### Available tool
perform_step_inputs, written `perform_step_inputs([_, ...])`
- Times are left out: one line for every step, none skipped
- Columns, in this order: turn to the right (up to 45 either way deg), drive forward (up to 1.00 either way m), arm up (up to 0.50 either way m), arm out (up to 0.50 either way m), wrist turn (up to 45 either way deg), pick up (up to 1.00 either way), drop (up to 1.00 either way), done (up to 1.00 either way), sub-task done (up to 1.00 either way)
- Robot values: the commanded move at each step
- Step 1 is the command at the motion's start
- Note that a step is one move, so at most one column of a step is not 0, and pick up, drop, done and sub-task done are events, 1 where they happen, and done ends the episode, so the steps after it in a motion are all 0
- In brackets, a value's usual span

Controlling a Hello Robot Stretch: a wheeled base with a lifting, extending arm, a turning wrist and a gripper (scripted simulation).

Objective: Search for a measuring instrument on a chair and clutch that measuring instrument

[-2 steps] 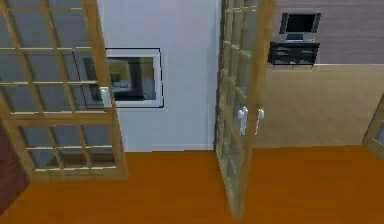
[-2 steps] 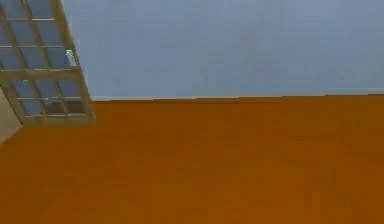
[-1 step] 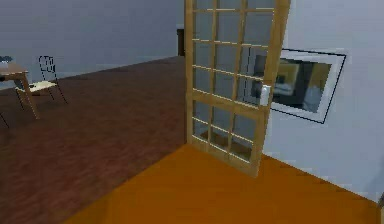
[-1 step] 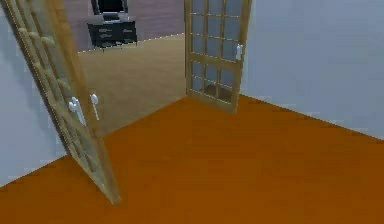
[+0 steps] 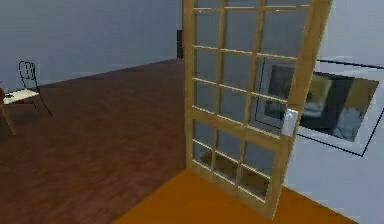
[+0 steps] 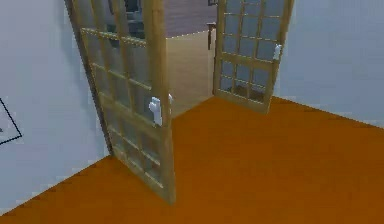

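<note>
A chair [image 5: 22, 92] with a thin dark metal back and a pale seat stands at the forward view's far left on the dark wood floor. I cannot make out any measuring instrument on its seat from here.
A wooden glass-paned door [image 5: 250, 95] stands ajar close ahead, with a framed picture [image 5: 345, 105] on the wall behind it. In the arm side view a near door leaf [image 6: 130, 90] and a far leaf [image 6: 250, 50] flank a doorway [image 6: 190, 60]. Orange floor [image 6: 270, 160] spreads below.
</note>
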Motion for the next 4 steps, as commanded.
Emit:
perform_step_inputs([-39.0,0.0,0.0,0.0,0.0,0.0,0.0,0.0,0.0])
perform_step_inputs([0.0,1.0,0.0,0.0,0.0,0.0,0.0,0.0,0.0])
perform_step_inputs([0.0,1.0,0.0,0.0,0.0,0.0,0.0,0.0,0.0])
perform_step_inputs([-3.0,0.0,0.0,0.0,0.0,0.0,0.0,0.0,0.0])
